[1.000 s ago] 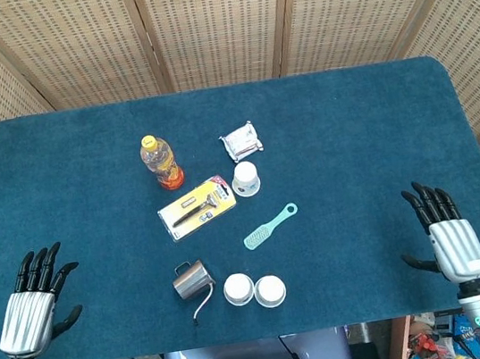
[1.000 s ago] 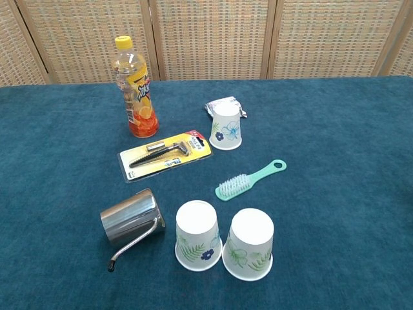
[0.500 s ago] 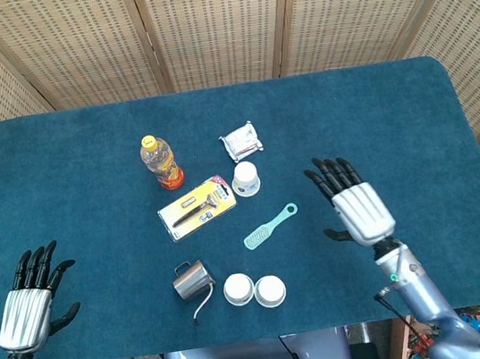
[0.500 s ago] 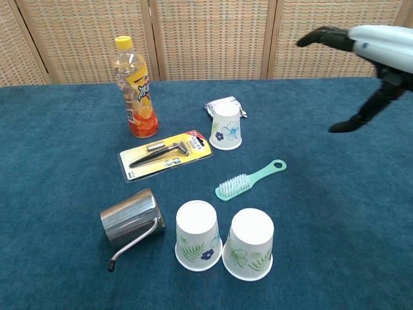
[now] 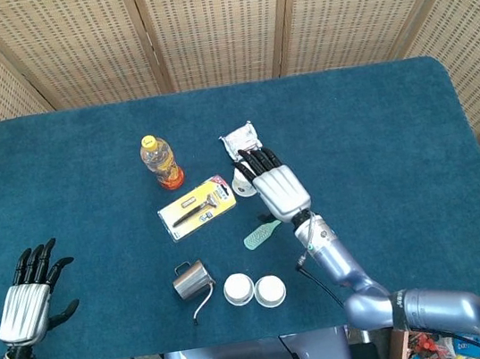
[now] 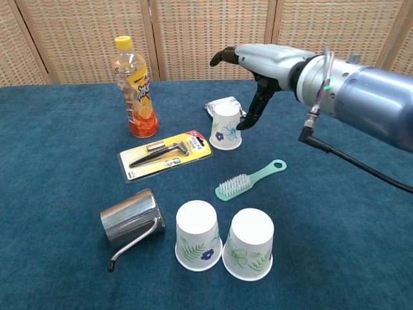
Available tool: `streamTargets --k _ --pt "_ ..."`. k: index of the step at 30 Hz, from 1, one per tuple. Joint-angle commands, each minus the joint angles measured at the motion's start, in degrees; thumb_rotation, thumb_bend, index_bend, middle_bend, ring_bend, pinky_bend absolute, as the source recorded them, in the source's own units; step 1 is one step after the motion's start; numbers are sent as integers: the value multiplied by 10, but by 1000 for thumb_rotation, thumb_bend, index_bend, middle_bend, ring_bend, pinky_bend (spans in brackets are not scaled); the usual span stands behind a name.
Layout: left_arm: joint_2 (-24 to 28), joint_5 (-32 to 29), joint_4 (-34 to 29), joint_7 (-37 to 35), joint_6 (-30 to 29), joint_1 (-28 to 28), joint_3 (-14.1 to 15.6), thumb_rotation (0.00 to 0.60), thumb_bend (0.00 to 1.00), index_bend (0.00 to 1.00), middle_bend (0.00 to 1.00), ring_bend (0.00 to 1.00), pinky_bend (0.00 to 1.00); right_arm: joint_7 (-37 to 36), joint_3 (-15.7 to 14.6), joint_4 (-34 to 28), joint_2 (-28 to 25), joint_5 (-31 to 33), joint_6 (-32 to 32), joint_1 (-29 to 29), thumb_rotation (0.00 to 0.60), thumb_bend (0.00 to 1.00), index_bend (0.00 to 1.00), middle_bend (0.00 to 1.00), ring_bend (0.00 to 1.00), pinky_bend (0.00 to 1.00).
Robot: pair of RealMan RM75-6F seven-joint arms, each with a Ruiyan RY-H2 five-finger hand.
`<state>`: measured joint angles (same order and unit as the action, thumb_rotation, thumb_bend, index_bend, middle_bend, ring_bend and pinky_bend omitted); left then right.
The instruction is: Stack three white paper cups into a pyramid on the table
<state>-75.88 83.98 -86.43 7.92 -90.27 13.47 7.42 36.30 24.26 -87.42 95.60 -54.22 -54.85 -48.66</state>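
Two upside-down white paper cups stand side by side near the front edge: one (image 5: 238,289) (image 6: 198,235) on the left, one (image 5: 270,290) (image 6: 249,243) on the right. A third upside-down cup (image 6: 226,127) stands further back at the centre; in the head view only its rim (image 5: 239,183) shows under my right hand. My right hand (image 5: 275,185) (image 6: 262,66) hovers over that cup, fingers spread, thumb hanging beside it, holding nothing. Open and holding nothing, my left hand (image 5: 31,295) sits at the front left, far from the cups.
A metal pitcher (image 6: 131,219) lies left of the front cups. A green brush (image 6: 248,179), a packaged razor (image 6: 166,154), an orange drink bottle (image 6: 136,88) and a foil packet (image 6: 222,104) surround the back cup. The blue table cloth (image 5: 379,141) spreads to the right.
My right arm has swept from the front right edge leftward and back across the table, ending over the centre cup. The left hand has barely moved. No object has shifted.
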Motion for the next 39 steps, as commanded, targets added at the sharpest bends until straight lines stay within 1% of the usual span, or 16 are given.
streamTargets --k 1,4,7,8,13,19,23,29,39 --pt "0 -5 5 -4 9 -2 -6 600 226 233 0 0 0 11 14 51 25 31 26 -34 600 72 130 0 0 0" --pt "-2 -7 10 -7 22 -2 -13 600 225 233 0 0 0 10 20 105 44 55 46 -68 600 71 140 0 0 0" --pt "-4 -6 14 -8 33 -2 -18 600 225 233 0 0 0 4 20 141 55 64 58 -86 600 71 146 0 0 0" --pt "-6 -9 17 -8 40 -1 -21 600 226 233 0 0 0 0 20 164 61 69 68 -97 600 72 151 0 0 0" --pt "-9 -13 24 -9 56 -2 -29 600 225 233 0 0 0 -20 16 220 78 78 89 -118 600 72 166 0 0 0" --pt "-14 -14 34 -10 71 -4 -40 600 225 233 0 0 0 -48 1 295 99 81 120 -139 600 72 172 0 0 0" --pt "-15 -14 36 -9 79 -5 -45 600 225 233 0 0 0 -65 -6 326 106 81 131 -143 600 72 216 0 0 0" --pt "-17 -10 37 -6 88 -7 -50 600 225 233 0 0 0 -85 -15 354 113 78 139 -147 600 71 269 0 0 0" --pt "-16 -5 36 -6 93 -11 -56 600 225 233 0 0 0 -106 -25 376 121 66 138 -149 600 72 357 0 0 0"
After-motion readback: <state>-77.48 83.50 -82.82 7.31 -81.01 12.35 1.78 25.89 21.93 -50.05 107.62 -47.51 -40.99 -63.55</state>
